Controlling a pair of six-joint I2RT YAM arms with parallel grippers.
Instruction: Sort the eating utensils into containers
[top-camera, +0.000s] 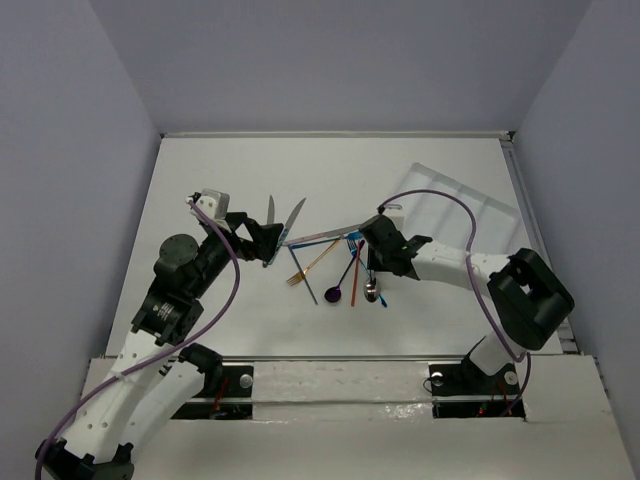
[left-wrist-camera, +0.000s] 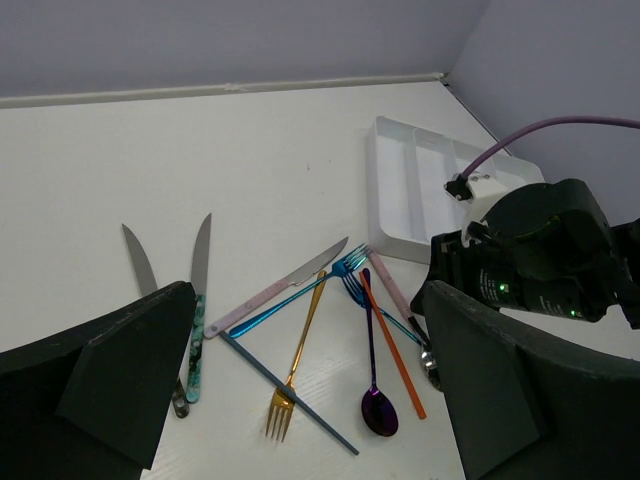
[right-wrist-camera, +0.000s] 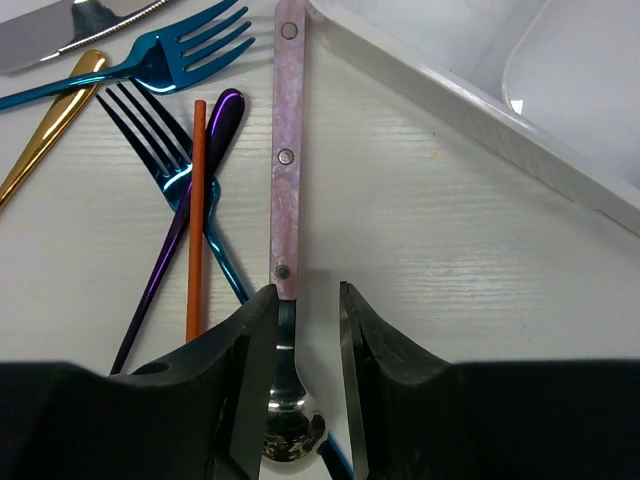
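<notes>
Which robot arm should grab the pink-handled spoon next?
Right. The jaws of the right arm stand open on either side of the spoon's neck, with the white tray close beside. The left arm hovers by the knives, farther away.

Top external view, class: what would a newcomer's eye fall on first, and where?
A fan of coloured cutlery lies crossed in the middle of the table. The right gripper straddles the pink-handled spoon at the pile's right edge, jaws open. The white tray sits beyond, at the far right.
</notes>
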